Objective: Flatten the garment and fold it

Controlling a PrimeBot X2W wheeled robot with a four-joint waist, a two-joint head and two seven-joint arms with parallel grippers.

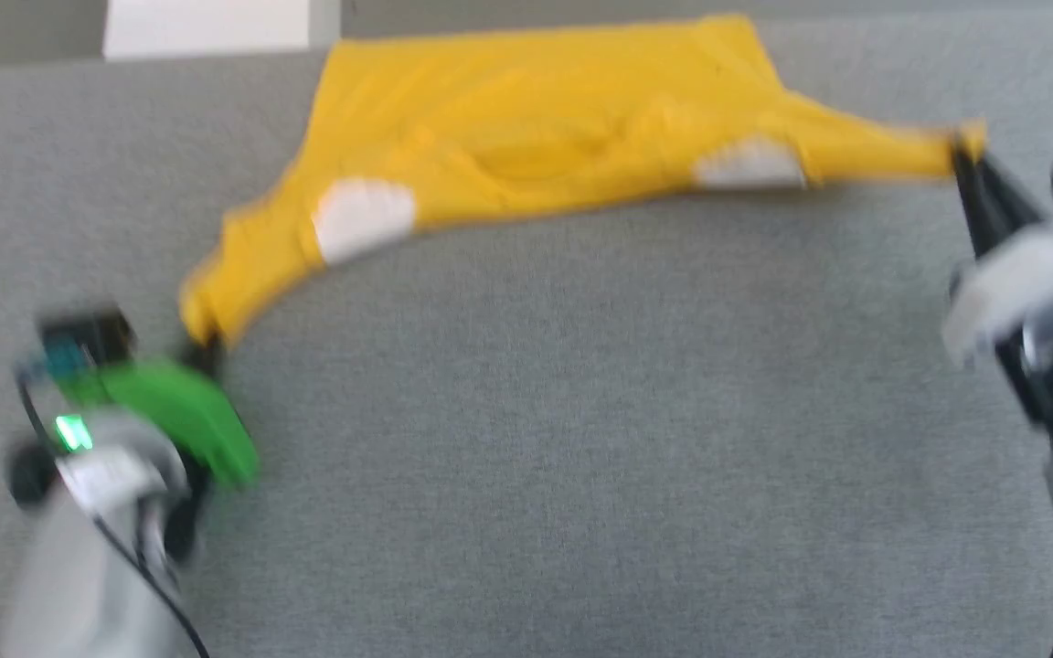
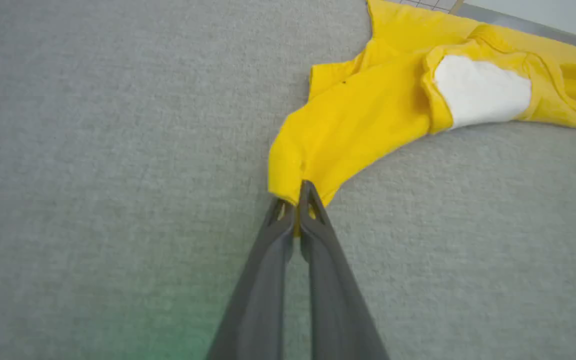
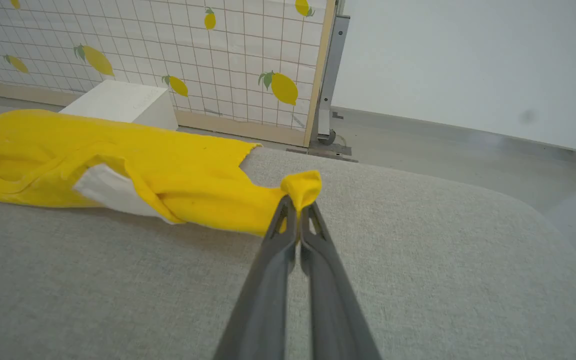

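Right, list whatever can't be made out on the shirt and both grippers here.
- Head view: motion blur smears the left gripper and right gripper; fingertips indistinct.
- Print on the yellow T-shirt: folded under, just white patches show.
- Left wrist view: the far part of the yellow T-shirt is cut off by the top and right edges.
- Right wrist view: the white block is partly hidden behind the yellow T-shirt.

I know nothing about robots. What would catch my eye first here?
A bright yellow T-shirt lies stretched across the far side of the grey padded surface. The left gripper pinches its near-left end and the right gripper its right end, both shut on the cloth. Behind it stands a lemon-printed panel.
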